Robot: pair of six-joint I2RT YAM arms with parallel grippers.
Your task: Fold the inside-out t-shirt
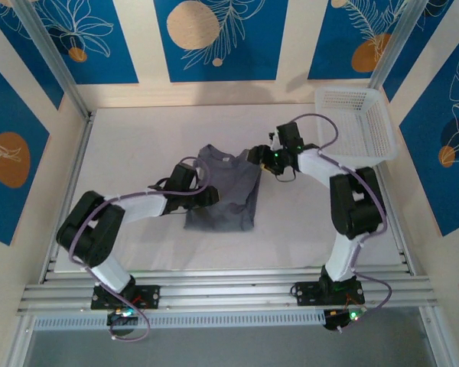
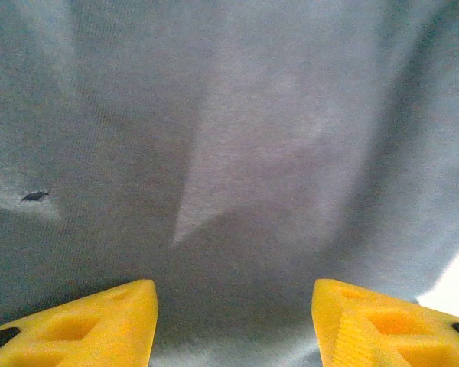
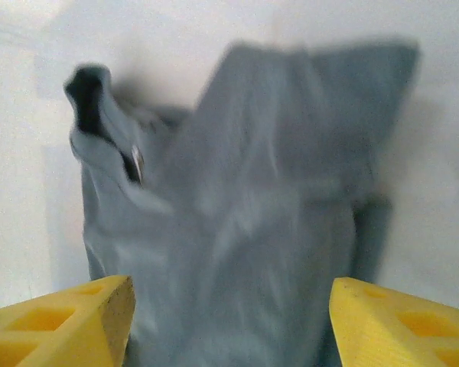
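At mid-table we note the shirt (image 1: 223,191) lying in a compact, roughly oblong heap on the white table (image 1: 138,138). Its collar is toward the far side and its hem toward the near. A darker fold runs down its right part. A small pale tag (image 1: 224,159) sits at the neck.

The left gripper (image 1: 208,196) reaches in from the left and rests over the shirt's left edge. In its wrist view we see the two yellow fingers (image 2: 84,329) spread wide, with grey cloth lying flat across the gap and nothing pinched between them: released. A pale crease runs up the cloth ahead of them. A small dark speck (image 2: 34,196) marks the fabric to the left, and a sliver of bare table shows at the right edge.

The right gripper (image 1: 258,156) hangs at the shirt's far right corner, just beside the sleeve. Its wrist view is blurred, yet we make out both fingers (image 3: 402,325) set well apart, the shirt lying ahead of them on the table: also released, grasping nothing.

The basket (image 1: 356,122), white and latticed, stands at the far right corner, well apart from the shirt.
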